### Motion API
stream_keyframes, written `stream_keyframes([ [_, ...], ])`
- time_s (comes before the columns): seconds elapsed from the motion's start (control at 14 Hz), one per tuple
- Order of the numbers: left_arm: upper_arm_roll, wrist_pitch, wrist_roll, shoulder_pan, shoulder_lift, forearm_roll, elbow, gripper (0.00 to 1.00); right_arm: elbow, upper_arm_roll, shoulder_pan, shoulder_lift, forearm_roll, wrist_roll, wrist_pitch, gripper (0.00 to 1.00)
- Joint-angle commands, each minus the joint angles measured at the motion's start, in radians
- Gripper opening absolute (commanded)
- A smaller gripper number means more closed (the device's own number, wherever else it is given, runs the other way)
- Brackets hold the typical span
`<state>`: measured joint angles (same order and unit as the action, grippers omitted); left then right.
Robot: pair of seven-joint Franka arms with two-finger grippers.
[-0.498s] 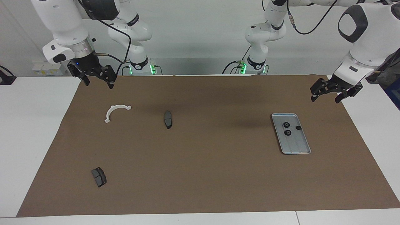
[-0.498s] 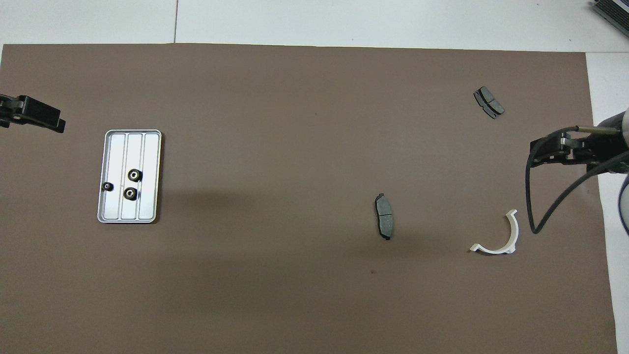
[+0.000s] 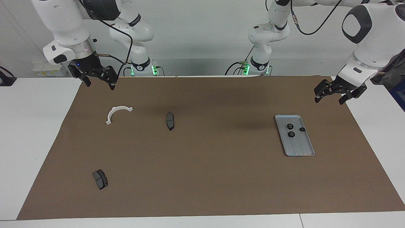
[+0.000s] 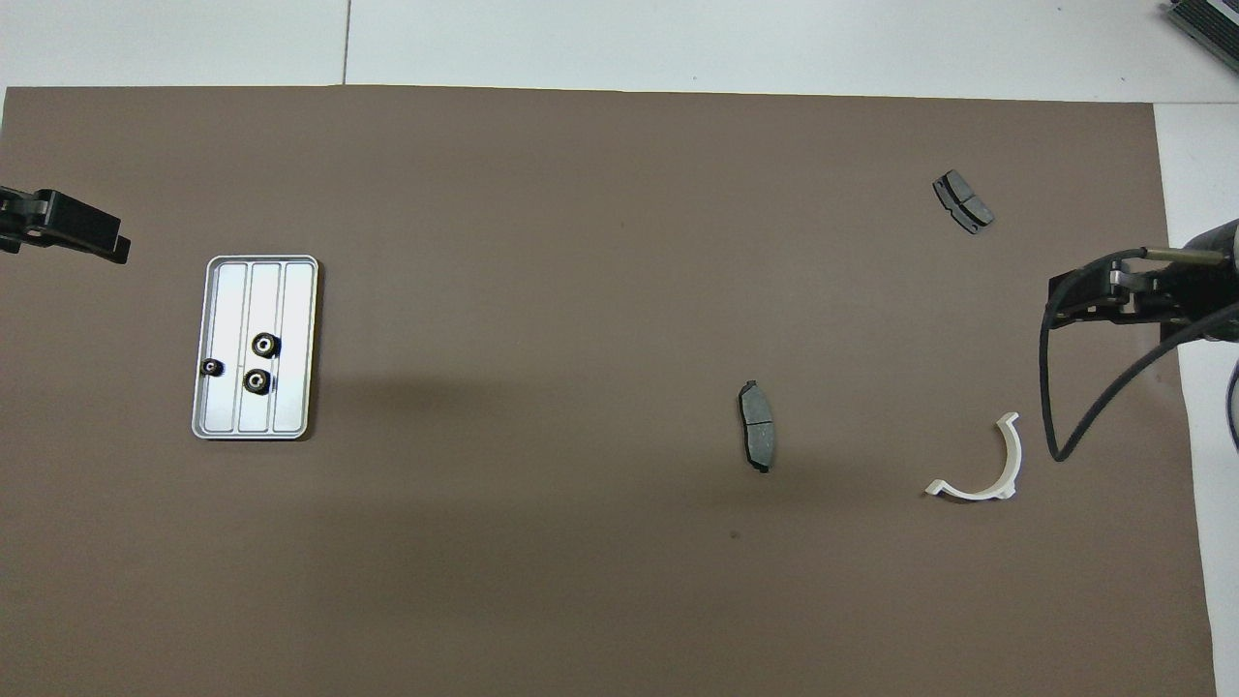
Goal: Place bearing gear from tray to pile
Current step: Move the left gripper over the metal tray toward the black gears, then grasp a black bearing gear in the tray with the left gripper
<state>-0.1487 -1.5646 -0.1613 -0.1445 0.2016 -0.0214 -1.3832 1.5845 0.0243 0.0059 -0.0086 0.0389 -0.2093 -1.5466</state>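
Note:
The silver tray lies on the brown mat toward the left arm's end. In it sit three small black bearing gears. The pile is a loose scatter toward the right arm's end: a white curved bracket and two dark brake pads. My left gripper hangs open and empty over the mat's edge beside the tray. My right gripper hangs open and empty over the mat's corner by the bracket.
The brown mat covers most of the white table. A black cable loops down from the right wrist above the bracket. Both arm bases stand at the robots' edge of the table.
Both grippers barely shifted. Nothing on the mat moved.

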Motion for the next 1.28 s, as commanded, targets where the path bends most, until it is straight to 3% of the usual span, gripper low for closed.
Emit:
stream_keyframes([
  [0.0,0.014,-0.162,0.011,-0.004,-0.109,-0.014,-0.250,1.00,0.009,0.002,-0.009,-0.016,-0.020,0.028,0.010,1.00],
  [0.43,0.017,-0.550,0.016,-0.007,-0.122,-0.012,-0.592,0.99,0.009,0.002,-0.009,-0.016,-0.020,0.028,0.011,1.00],
  [0.5,0.017,-0.596,0.016,-0.007,-0.123,-0.012,-0.632,0.91,0.009,0.002,-0.009,-0.016,-0.020,0.028,0.011,1.00],
  [0.78,0.015,-0.710,0.014,-0.012,-0.090,-0.012,-0.724,0.71,0.009,0.003,-0.009,-0.016,-0.020,0.028,0.011,1.00],
  [1.21,0.015,-0.896,0.008,-0.001,-0.031,-0.014,-0.813,0.70,0.009,0.002,-0.009,-0.016,-0.020,0.028,0.010,1.00],
])
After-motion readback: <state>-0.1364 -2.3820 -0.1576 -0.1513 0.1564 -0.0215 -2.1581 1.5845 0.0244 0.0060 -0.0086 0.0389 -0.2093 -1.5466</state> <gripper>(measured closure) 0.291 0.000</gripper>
